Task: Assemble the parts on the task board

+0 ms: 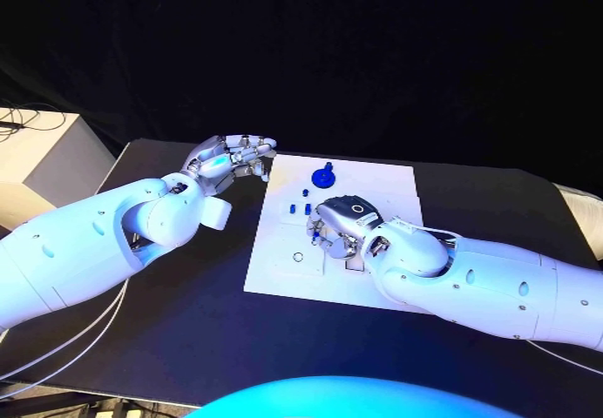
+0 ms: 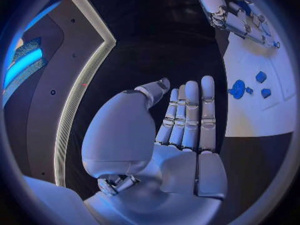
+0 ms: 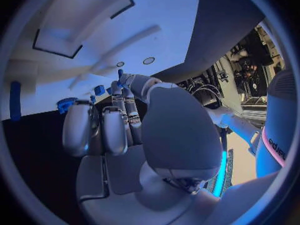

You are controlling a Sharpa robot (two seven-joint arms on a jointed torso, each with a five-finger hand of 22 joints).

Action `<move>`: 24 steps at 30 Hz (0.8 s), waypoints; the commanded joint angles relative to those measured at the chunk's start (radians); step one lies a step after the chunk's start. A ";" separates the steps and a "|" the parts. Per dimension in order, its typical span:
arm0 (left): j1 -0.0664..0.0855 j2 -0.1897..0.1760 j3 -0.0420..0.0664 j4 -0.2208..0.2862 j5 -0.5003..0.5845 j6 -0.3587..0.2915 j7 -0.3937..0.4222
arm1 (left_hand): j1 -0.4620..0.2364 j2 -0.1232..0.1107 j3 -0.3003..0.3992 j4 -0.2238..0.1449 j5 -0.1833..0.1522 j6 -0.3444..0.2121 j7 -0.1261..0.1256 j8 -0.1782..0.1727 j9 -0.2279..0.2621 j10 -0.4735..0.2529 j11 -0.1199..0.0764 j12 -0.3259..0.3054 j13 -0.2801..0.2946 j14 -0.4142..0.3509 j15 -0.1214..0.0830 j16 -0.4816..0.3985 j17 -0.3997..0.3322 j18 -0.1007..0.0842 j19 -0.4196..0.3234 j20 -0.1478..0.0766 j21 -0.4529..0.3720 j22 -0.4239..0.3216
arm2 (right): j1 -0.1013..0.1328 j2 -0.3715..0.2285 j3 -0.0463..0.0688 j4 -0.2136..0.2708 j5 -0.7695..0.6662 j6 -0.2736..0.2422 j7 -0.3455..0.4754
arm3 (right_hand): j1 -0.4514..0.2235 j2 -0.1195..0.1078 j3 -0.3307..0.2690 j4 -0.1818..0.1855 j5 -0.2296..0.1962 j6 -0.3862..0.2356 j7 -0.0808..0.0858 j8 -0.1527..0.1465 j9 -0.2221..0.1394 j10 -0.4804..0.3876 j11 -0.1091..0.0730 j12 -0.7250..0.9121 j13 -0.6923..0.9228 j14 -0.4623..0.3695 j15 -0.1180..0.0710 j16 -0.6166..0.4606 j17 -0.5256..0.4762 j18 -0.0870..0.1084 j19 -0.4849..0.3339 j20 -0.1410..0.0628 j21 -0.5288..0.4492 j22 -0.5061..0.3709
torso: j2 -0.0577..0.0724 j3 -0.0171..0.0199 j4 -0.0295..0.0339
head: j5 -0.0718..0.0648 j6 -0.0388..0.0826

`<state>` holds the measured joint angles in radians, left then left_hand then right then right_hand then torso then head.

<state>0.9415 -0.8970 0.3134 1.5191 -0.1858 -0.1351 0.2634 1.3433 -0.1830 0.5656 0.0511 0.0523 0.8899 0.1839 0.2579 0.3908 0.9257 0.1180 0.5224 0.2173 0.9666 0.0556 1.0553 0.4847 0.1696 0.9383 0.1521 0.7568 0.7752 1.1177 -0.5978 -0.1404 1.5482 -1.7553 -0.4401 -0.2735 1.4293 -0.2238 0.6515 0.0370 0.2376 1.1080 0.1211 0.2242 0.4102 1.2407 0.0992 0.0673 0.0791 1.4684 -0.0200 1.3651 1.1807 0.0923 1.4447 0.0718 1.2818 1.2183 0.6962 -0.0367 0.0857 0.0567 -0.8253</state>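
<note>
Hovering over the middle of the white rectangular task board (image 1: 389,183), the right hand (image 1: 339,228) pinches a slim blue peg (image 3: 120,75) between its fingertips. The left hand (image 1: 230,158) waits off the board's left edge, fingers extended and holding nothing. A round blue toothed part (image 1: 324,178) sits near the board's far edge. The peg probably wants lowering upright and slowly, squarely over its hole.

Dim room — blue light overall, glare on the white arms, fisheye bending at wrist-view rims, dark vignettes.
</note>
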 commanded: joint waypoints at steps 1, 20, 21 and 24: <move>0.000 0.001 0.001 0.003 0.006 0.004 0.008 | 0.009 0.000 -0.004 0.000 0.001 -0.004 0.001 0.003 -0.001 -0.002 0.005 -0.006 -0.002 0.008 0.000 -0.005 -0.001 0.014 0.006 -0.001 -0.006 -0.001 | -0.002 0.004 0.000 -0.003 -0.023 0.025 -0.003 | 0.000 0.012 0.001 -0.004 0.006 0.003 0.004 0.006 0.001 0.046 -0.042 0.003 0.015 0.036 -0.006 0.005 -0.001 -0.019 0.003 -0.001 0.001 -0.001 | 0.000 -0.0008 0.0002 | 0.003 -0.005; 0.000 -0.001 0.001 0.001 0.006 0.007 0.005 | 0.009 0.000 -0.004 0.000 0.001 -0.004 0.001 0.003 -0.001 -0.002 0.005 -0.006 -0.002 0.008 0.000 -0.005 -0.001 0.014 0.006 -0.001 -0.006 -0.001 | -0.009 0.010 -0.002 -0.011 -0.024 0.036 -0.002 | 0.000 0.012 0.001 -0.004 0.006 0.003 0.004 0.006 0.001 0.046 -0.042 0.003 0.015 0.036 -0.006 0.005 -0.001 -0.019 0.003 -0.001 0.001 -0.001 | -0.001 -0.0011 -0.0005 | 0.014 -0.020; 0.000 -0.001 0.001 0.001 0.006 0.007 0.005 | 0.010 0.000 -0.007 0.001 0.001 -0.003 0.000 0.005 -0.001 -0.003 0.004 -0.007 -0.003 0.008 0.000 -0.006 -0.001 0.014 0.008 -0.001 -0.009 -0.003 | -0.010 0.010 -0.002 -0.011 -0.024 0.037 -0.002 | 0.000 0.012 0.001 -0.004 0.006 0.003 0.004 0.006 0.001 0.046 -0.042 0.003 0.015 0.036 -0.006 0.005 -0.001 -0.019 0.003 -0.001 0.001 -0.001 | -0.001 -0.0011 -0.0005 | 0.014 -0.020; 0.000 -0.002 0.001 0.000 0.006 0.007 0.004 | 0.010 0.000 -0.007 0.001 0.001 -0.003 0.000 0.005 -0.001 -0.003 0.004 -0.007 -0.003 0.008 0.000 -0.006 -0.001 0.014 0.008 -0.001 -0.009 -0.003 | -0.010 0.011 -0.002 -0.012 -0.025 0.038 -0.002 | 0.000 0.012 0.001 -0.004 0.006 0.003 0.004 0.006 0.001 0.046 -0.042 0.003 0.015 0.036 -0.006 0.005 -0.001 -0.019 0.003 -0.001 0.001 -0.001 | -0.001 -0.0018 0.0003 | 0.013 -0.021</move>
<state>0.9415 -0.8992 0.3134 1.5180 -0.1849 -0.1349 0.2623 1.3433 -0.1830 0.5657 0.0510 0.0523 0.8900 0.1839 0.2579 0.3910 0.9257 0.1180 0.5187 0.2156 0.9666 0.0556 1.0553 0.4848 0.1696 0.9382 0.1521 0.7519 0.7733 1.1099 -0.5880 -0.1412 1.5370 -1.7654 -0.4235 -0.2761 1.4321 -0.2210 0.6512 0.0374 0.2401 1.1080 0.1211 0.2242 0.4101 1.2391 0.0975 0.0633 0.0791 1.4684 -0.0199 1.3651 1.1808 0.0923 1.4447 0.0719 1.2818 1.2184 0.6949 -0.0382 0.0857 0.0697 -0.8446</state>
